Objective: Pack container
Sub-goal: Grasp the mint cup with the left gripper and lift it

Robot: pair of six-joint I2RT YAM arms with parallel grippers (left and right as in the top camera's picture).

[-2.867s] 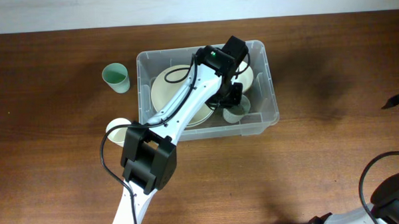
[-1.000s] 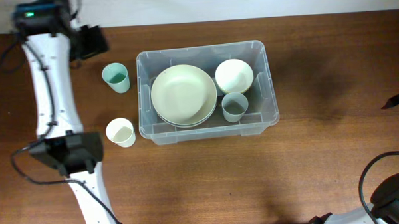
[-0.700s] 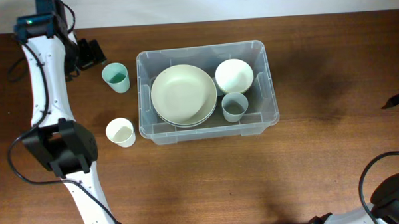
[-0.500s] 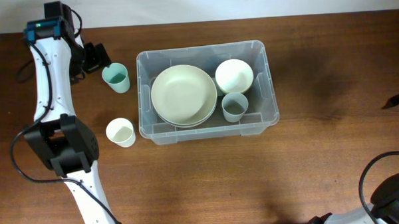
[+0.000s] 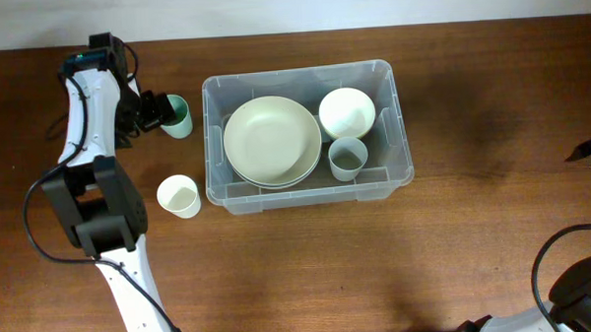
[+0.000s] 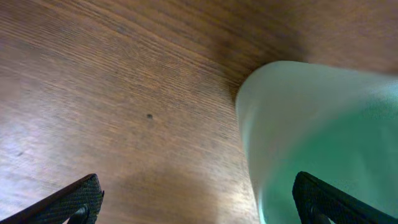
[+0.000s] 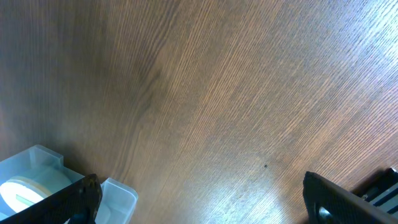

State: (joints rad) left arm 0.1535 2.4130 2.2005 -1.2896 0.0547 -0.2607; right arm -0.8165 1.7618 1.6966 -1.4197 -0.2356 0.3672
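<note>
Two cups left of container, itself at centre of table: green cup, white cup. Left gripper spread wide, empty, at green cup; centre over wall, close gently. Right gripper spread wide, right of container.

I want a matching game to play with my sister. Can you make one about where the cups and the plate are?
Things:
1. green cup
2. white cup
3. big pale plate
4. grey cup

Places:
a. in the container, filling its left half
b. on the table, right beside the left gripper
c. in the container, at its right end by the near wall
d. on the table, alone, off the container's near left corner

Pairs: 1-b, 2-d, 3-a, 4-c
</note>
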